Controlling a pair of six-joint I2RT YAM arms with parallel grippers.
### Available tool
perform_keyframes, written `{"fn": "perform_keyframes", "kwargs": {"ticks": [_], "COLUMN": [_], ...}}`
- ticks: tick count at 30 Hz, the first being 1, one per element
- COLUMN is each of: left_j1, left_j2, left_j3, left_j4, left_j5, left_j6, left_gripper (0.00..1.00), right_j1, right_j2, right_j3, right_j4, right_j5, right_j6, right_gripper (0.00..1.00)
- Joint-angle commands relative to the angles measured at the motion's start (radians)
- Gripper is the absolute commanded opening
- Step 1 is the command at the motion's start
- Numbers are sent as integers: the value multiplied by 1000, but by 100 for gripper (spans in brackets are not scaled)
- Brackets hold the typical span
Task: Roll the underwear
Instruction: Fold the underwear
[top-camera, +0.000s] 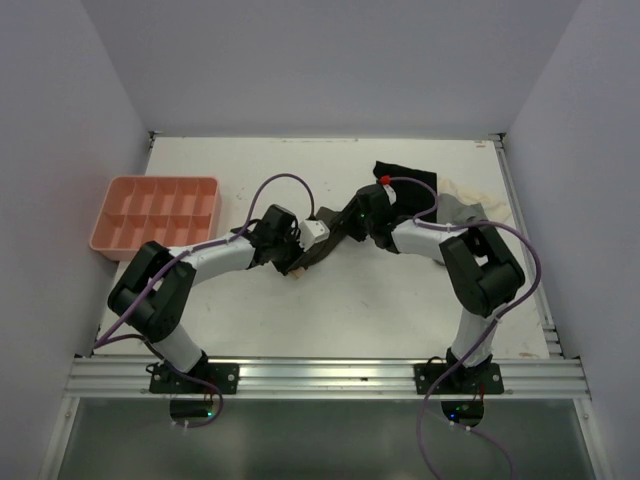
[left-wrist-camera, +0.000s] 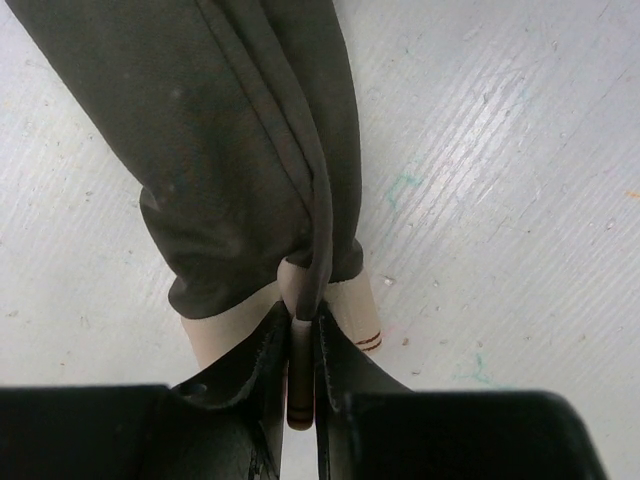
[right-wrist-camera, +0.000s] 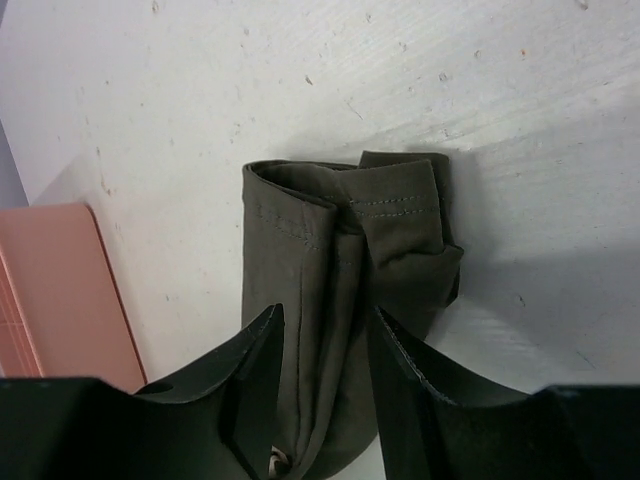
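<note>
The underwear (top-camera: 316, 256) lies bunched in a long narrow strip at the table's middle, between the two grippers. It is dark olive green with a pale beige waistband (left-wrist-camera: 350, 305). My left gripper (left-wrist-camera: 302, 312) is shut on the waistband end, pinching the beige band and a dark fold of the underwear (left-wrist-camera: 240, 150). From above, the left gripper (top-camera: 306, 240) sits at the strip's near left end. My right gripper (right-wrist-camera: 325, 312) stands open, its fingers over the folded far end of the underwear (right-wrist-camera: 340, 230). From above, the right gripper (top-camera: 350, 226) is just right of the left one.
A pink compartment tray (top-camera: 110, 215) sits at the left; its edge (right-wrist-camera: 50, 290) shows in the right wrist view. A black garment (top-camera: 405, 178) and a grey-and-cream garment (top-camera: 470, 200) lie at the back right, behind the right arm.
</note>
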Motion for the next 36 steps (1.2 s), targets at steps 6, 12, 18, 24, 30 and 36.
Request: {"fn": "perform_keyframes", "kwargs": {"ticks": [6, 12, 18, 24, 30, 36], "left_j1": [2, 1, -1, -1, -1, -1], "left_j2": [24, 30, 33, 38, 38, 44], "left_j3": [-65, -73, -74, -76, -82, -80], "left_j4": [-125, -113, -112, -110, -96, -99], "left_j5": [-34, -39, -43, -45, -71, -91], "left_j6": [24, 21, 20, 20, 17, 20], "left_gripper": [21, 22, 26, 32, 46, 51], "right_j1": [2, 2, 2, 2, 2, 2], "right_j2": [71, 85, 57, 69, 103, 132], "right_j3": [37, 49, 51, 78, 103, 143], "right_j4": [62, 84, 85, 67, 72, 13], "right_j5": [-30, -36, -22, -16, -27, -18], "right_j6": [30, 33, 25, 9, 13, 6], "right_gripper": [45, 43, 41, 41, 38, 32]}}
